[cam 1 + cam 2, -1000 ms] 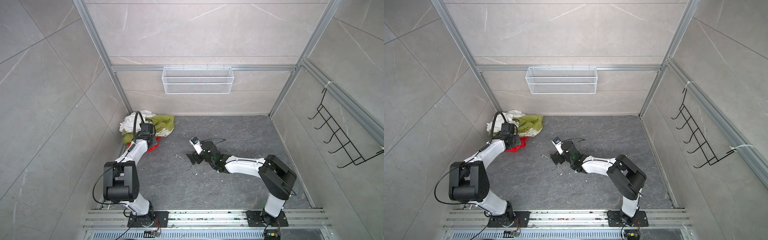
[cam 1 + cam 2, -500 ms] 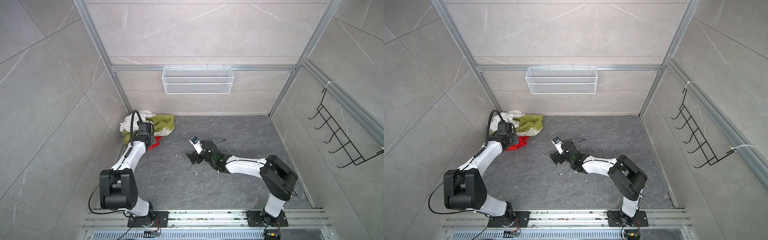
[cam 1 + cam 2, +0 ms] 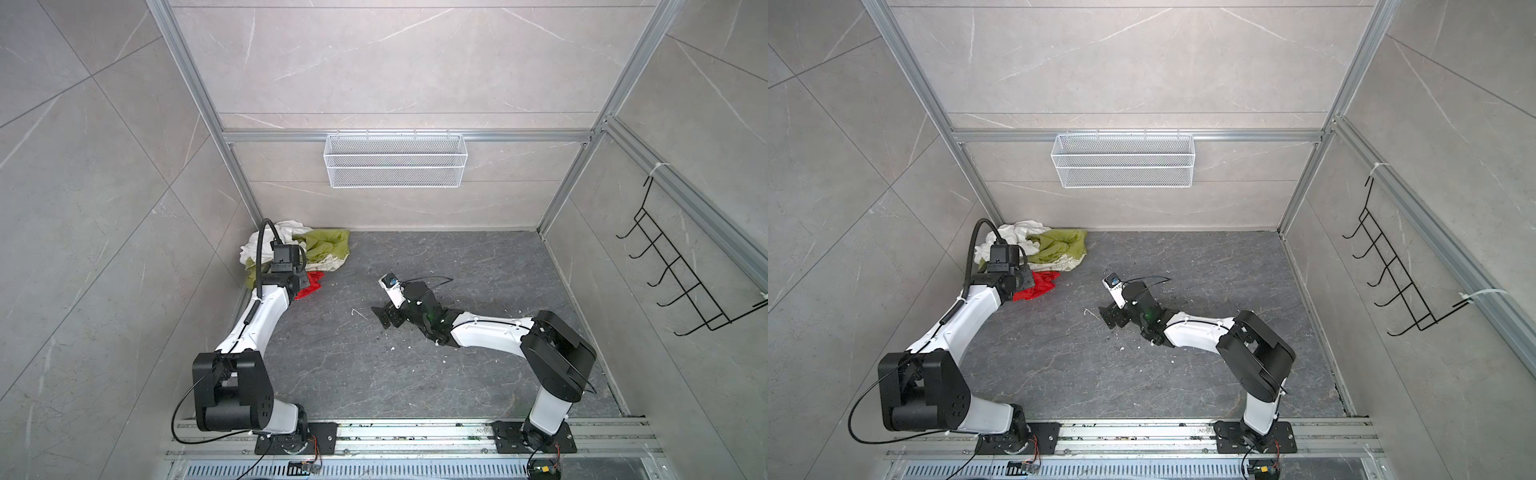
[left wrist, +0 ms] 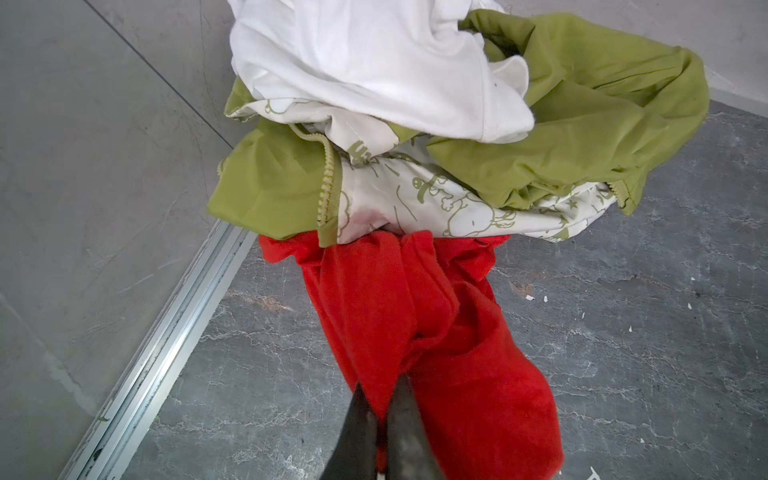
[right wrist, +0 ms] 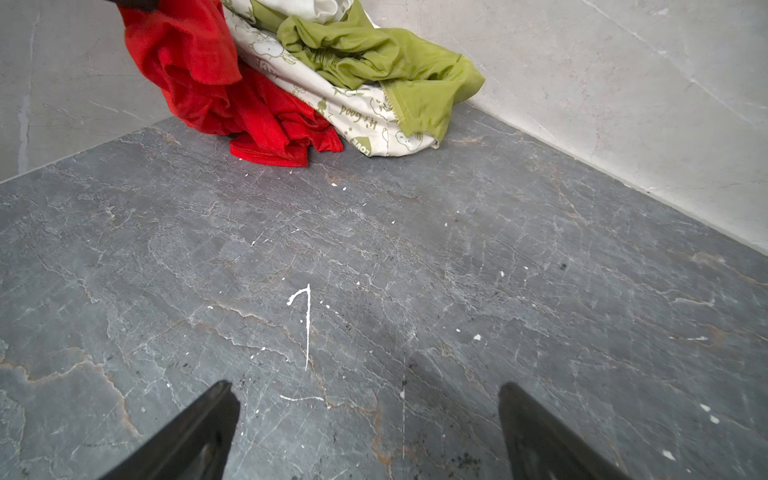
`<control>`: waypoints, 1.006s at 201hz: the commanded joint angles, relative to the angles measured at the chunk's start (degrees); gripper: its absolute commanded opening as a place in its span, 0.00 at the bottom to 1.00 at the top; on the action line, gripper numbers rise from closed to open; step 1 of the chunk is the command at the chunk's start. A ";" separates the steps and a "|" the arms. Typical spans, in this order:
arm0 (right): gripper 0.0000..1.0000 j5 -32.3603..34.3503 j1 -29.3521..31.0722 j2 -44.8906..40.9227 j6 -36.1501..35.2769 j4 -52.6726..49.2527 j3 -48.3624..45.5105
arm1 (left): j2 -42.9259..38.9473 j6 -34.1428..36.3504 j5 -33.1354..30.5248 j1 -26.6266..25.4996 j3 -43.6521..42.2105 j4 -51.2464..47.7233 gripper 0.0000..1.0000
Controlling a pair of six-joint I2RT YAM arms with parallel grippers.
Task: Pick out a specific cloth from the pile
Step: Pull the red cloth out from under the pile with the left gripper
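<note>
The cloth [image 4: 415, 311] is pinched by the left fingers [image 4: 361, 419] at the 6 o'clock edge of the pile [image 3: 324, 249], its far end tucked beneath, evidently to be drawn free. The right fingers [image 5: 199, 432] are held spread near the bench [image 5: 415, 270] centre, presumably clear of the pull.

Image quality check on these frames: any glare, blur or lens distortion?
In both top views: even, soft light, no glare, wide-angle splay in the wall frame. Left wrist: sharp on the pile; the red cloth is heavily saturated, the left gripper soft at the lens. Right wrist: floor crisp, right gripper dark and blurred, faint shadow ahead of it.
</note>
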 commanded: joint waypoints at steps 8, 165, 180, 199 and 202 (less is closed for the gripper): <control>1.00 1.06 0.54 -1.71 0.91 -0.23 -0.34 | -2.91 1.37 -1.30 -0.33 3.32 0.75 0.00; 1.00 2.03 1.25 -2.15 0.86 1.04 -1.16 | -10.48 2.68 -2.58 -0.29 4.40 -0.13 0.00; 1.00 1.99 1.34 -2.21 0.88 1.17 -1.11 | -11.16 2.96 -2.44 -0.28 4.35 -0.79 0.00; 1.00 1.94 1.53 -2.43 0.57 1.25 -1.05 | -12.13 2.98 -1.83 -0.32 4.32 -2.08 0.00; 1.00 1.90 1.55 -2.44 0.54 1.33 -1.09 | -12.32 2.94 -1.58 -0.33 4.27 -2.31 0.00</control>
